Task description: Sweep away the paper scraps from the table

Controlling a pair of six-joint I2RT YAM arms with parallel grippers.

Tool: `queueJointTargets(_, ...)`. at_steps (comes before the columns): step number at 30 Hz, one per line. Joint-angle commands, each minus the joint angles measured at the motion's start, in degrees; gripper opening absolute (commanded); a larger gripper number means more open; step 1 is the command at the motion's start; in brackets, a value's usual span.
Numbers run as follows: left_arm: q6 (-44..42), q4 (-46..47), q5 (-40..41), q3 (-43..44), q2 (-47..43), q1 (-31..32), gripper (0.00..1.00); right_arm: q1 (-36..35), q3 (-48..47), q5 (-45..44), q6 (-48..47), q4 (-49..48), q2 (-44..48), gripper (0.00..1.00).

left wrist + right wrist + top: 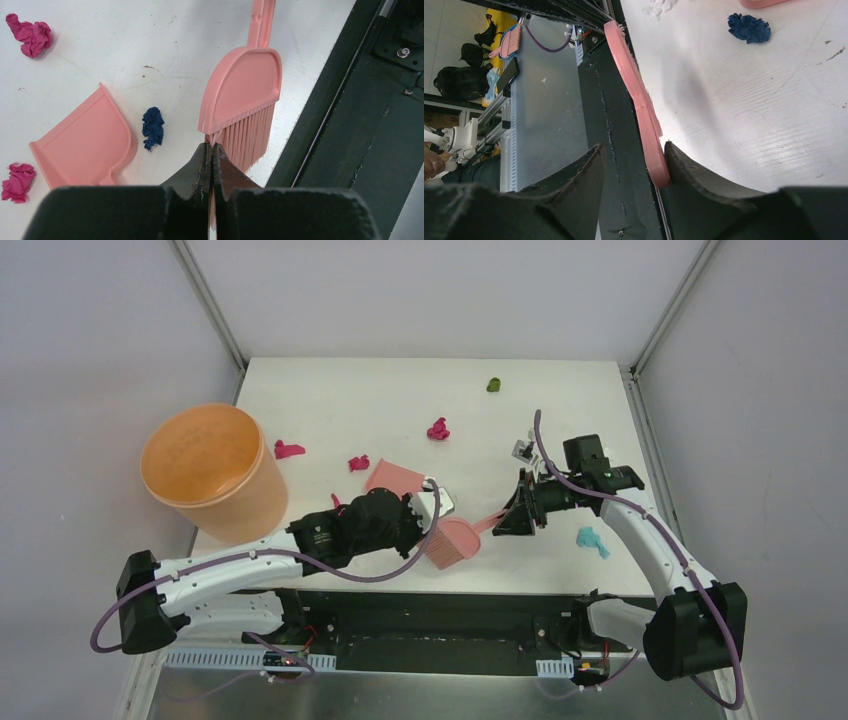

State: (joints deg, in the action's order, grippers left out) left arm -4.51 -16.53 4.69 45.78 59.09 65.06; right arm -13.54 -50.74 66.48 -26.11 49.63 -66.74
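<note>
Pink brush (242, 95): 6 o'clock edge of table (560, 405), handle between parted jaws of right gripper (634, 150) (touching one); left gripper (210, 148) closed; blue paper scrap (153, 127) at brush's 9 o'clock

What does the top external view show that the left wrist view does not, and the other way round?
Only the top external view: the orange bucket, the olive-green scrap, the teal scrap, and the right gripper at the handle of the pink brush. Only the left wrist view: the dark blue scrap beside the pink dustpan, and the left gripper closed. Both: the brush, the dustpan and magenta scraps.
</note>
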Motion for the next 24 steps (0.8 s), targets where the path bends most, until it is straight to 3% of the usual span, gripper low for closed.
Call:
queueJointTargets(1, 3.0, 3.1, -5.5, 0.6, 0.6, -2.6, 0.00, -0.3, 0.4, 2.0, 0.5, -3.4, 1.6, 0.46)
queueJointTargets(7, 3.2, 3.1, -7.2, 1.4, 2.3, -4.1, 0.00, -0.3, 0.5, 1.5, 1.3, -4.3, 1.8, 0.23)
queueJointTargets(14, 3.5, 3.0, -8.6, 2.3, 3.3, -4.8, 0.00, -0.3, 0.8, 0.4, 1.9, -5.3, 2.1, 0.23)
queueJointTargets(15, 3.5, 2.9, -9.0, 2.4, 3.4, -5.0, 0.00, -0.3, 0.8, 0.4, 1.9, -5.5, 2.2, 0.05)
queueJointTargets(16, 3.5, 2.7, -9.3, 2.5, 3.5, -5.0, 0.00, -0.2, 0.7, 0.3, 1.8, -5.6, 2.1, 0.00)
queueJointTargets(20, 2.4, 1.0, -10.6, 3.8, 3.9, -5.9, 0.00, -0.3, 0.0, 1.2, -0.4, -3.7, 1.2, 0.00)
queueJointTargets(24, 1.6, 0.4, -14.2, 4.5, 1.8, -8.1, 0.57, -0.3, -0.6, 2.0, -2.4, -1.5, -0.1, 0.00)
